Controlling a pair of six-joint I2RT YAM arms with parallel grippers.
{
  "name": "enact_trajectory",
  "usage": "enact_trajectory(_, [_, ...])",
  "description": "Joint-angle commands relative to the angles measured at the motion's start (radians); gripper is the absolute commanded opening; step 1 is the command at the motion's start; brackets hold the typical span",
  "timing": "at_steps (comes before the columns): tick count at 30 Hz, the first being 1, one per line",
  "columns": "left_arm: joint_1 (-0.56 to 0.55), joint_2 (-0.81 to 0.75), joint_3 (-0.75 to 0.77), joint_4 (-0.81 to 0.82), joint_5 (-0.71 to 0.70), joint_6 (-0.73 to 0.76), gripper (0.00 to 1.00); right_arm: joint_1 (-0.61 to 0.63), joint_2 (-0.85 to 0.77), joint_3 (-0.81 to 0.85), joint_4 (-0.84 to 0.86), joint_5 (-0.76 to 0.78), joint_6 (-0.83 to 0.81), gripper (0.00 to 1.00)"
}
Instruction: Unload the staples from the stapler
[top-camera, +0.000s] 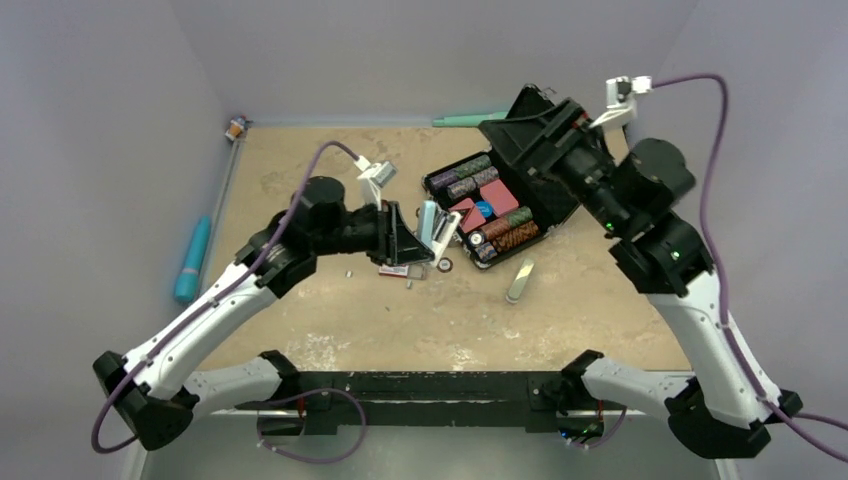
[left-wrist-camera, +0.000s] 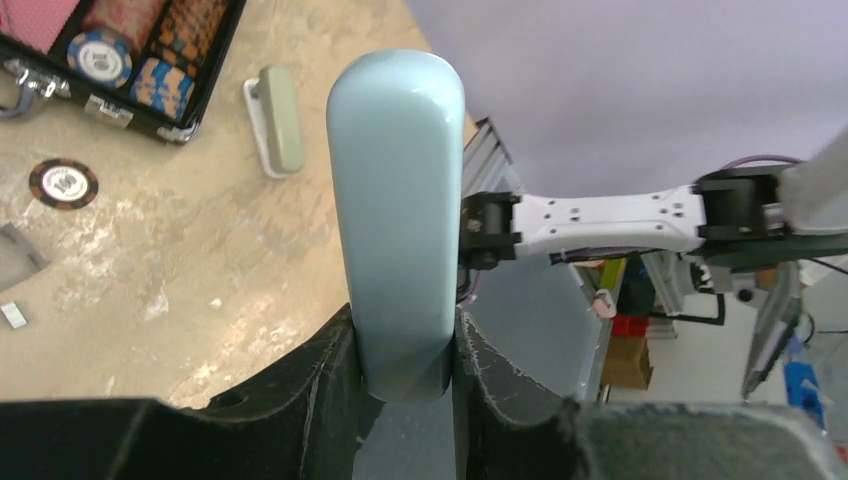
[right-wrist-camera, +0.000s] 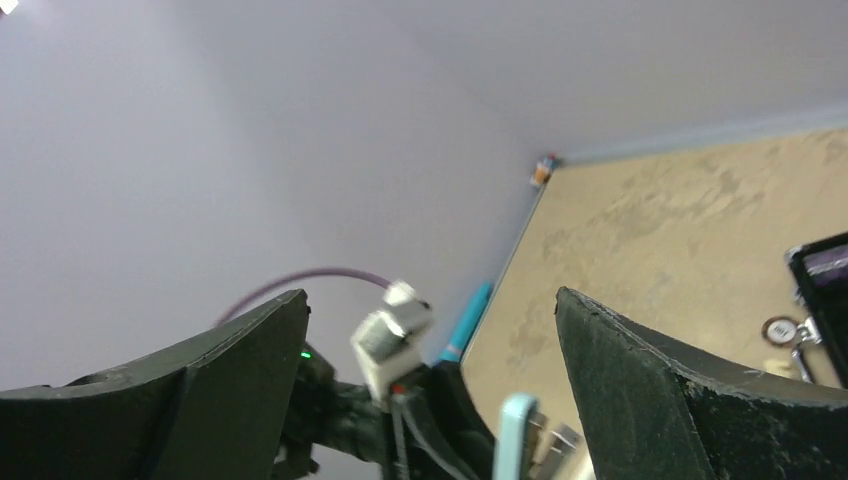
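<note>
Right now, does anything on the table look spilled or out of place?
Yes. One poker chip lies loose on the table outside the open case. Small grey bits are scattered near it, and a pale oblong piece lies alone beside the case. The stapler stands upright in the left gripper.

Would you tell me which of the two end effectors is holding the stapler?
The left end effector grips the stapler; the right end effector is open and empty.

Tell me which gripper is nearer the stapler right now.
Left. The left gripper is shut on one end of the stapler, fingers pressing both its sides. The right gripper hangs open, off to the stapler's right and apart from it.
</note>
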Motion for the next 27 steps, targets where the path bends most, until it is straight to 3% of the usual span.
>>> enact_trajectory(1, [-0.079,0.098,-0.001,-0.059,-0.163,0.08,0.0,0.0,-0.041,0.12,-0.196,0.225,-0.098,0.98])
enact_trajectory(10, [-0.233,0.408,-0.01,-0.09,-0.346,0.156,0.0,0.001,-0.168,0.047,-0.276,0.269,-0.002,0.93])
enact_trajectory(15, [-0.28,0.571,0.008,-0.008,-0.34,0.126,0.0,0.001,-0.215,0.02,-0.314,0.267,0.038,0.93])
enact_trajectory(27, [-0.417,0.882,0.237,-0.04,-0.451,0.135,0.0,0.001,-0.246,0.029,-0.351,0.272,0.07,0.92])
